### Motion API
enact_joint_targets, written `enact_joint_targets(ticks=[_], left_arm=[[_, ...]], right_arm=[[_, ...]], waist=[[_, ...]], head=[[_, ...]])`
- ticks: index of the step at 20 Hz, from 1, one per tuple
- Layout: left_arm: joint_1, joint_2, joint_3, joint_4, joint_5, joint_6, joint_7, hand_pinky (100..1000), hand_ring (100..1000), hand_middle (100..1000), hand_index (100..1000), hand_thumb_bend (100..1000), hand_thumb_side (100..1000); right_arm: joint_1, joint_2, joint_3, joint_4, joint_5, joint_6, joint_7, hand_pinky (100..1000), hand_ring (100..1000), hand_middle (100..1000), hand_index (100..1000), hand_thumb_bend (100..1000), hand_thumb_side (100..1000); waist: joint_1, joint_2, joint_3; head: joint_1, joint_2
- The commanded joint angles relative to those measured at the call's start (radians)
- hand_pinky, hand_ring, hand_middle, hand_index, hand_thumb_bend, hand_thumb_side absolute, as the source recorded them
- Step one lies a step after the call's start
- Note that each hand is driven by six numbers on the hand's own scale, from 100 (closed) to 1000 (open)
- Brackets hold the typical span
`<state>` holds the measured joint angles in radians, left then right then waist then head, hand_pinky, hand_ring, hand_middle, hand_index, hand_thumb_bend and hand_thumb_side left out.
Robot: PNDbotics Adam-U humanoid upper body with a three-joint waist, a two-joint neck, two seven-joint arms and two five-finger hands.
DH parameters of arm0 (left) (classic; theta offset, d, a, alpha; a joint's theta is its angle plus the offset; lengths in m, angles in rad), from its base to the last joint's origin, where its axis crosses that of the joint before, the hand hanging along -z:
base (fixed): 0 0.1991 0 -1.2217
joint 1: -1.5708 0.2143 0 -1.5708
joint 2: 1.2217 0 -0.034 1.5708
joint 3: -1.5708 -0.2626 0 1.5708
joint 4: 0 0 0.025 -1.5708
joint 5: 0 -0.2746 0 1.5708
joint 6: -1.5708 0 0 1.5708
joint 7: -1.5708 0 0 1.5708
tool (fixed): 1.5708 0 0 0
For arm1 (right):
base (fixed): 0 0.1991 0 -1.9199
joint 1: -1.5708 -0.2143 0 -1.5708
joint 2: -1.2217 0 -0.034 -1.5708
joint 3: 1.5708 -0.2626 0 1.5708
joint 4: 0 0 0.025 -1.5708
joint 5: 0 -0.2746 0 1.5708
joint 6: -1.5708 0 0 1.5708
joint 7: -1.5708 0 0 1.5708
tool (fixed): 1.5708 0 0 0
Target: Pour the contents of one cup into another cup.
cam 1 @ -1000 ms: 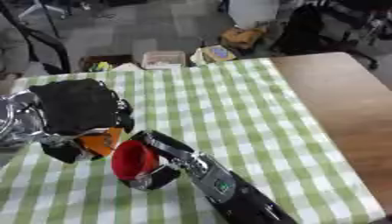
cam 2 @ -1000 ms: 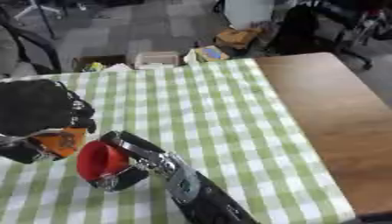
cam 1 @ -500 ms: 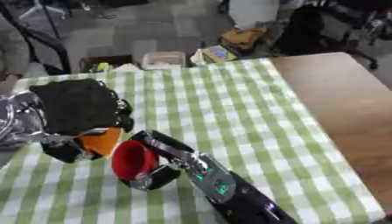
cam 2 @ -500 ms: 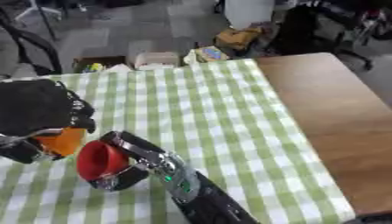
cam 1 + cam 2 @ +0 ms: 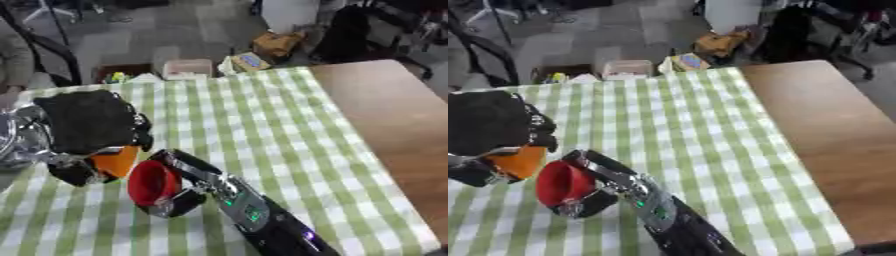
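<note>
Unmoved, right hand [image 5: 179, 192] grips red cup [image 5: 152, 183].

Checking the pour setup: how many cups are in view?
2. The orange cup is held in the left hand; the red cup, tipped toward it, is in the right hand. Others may be hidden.

The green-and-white checked tablecloth [image 5: 254, 125] looked like matt woven cloth. Beside it, the bare table [image 5: 394, 115] showed smooth brown wood. Above the tablecloth, the red cup [image 5: 153, 182] and orange cup [image 5: 114, 161] looked like smooth plastic. The left hand [image 5: 83, 122] was matt black with shiny silver metal.
</note>
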<state>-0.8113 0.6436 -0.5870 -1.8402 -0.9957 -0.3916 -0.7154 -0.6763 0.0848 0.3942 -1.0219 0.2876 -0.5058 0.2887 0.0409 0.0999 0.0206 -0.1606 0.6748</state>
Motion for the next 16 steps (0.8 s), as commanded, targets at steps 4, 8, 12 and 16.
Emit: enact_joint_targets(ticks=[4, 8, 12, 16], left_arm=[[-0.026, 0.026, 0.028, -0.034, 0.003, -0.026, -0.030, 328, 305, 286, 713, 386, 130], [-0.026, 0.035, 0.047, -0.070, 0.018, -0.017, -0.033, 329, 305, 285, 712, 388, 125], [-0.030, 0.047, 0.064, -0.099, 0.029, -0.007, -0.039, 329, 306, 285, 710, 394, 123], [-0.026, 0.045, 0.050, -0.099, 0.036, -0.013, -0.057, 329, 306, 285, 711, 381, 130]], right_arm=[[-0.013, -0.001, -0.005, -0.013, -0.001, 0.000, -0.004, 483, 264, 253, 502, 100, 100], [-0.014, -0.002, -0.005, -0.011, 0.000, 0.000, -0.005, 482, 264, 253, 501, 100, 100], [-0.014, -0.002, -0.007, -0.010, 0.001, -0.001, -0.006, 482, 264, 254, 501, 100, 100], [-0.014, -0.002, -0.006, -0.009, 0.001, -0.001, -0.005, 481, 263, 254, 501, 100, 100]], waist=[[0.003, -0.017, 0.005], [0.001, -0.017, 0.006], [0.000, -0.018, 0.008], [-0.001, -0.017, 0.007]], head=[[-0.003, -0.009], [-0.005, -0.008], [-0.004, -0.009], [-0.003, -0.010]])
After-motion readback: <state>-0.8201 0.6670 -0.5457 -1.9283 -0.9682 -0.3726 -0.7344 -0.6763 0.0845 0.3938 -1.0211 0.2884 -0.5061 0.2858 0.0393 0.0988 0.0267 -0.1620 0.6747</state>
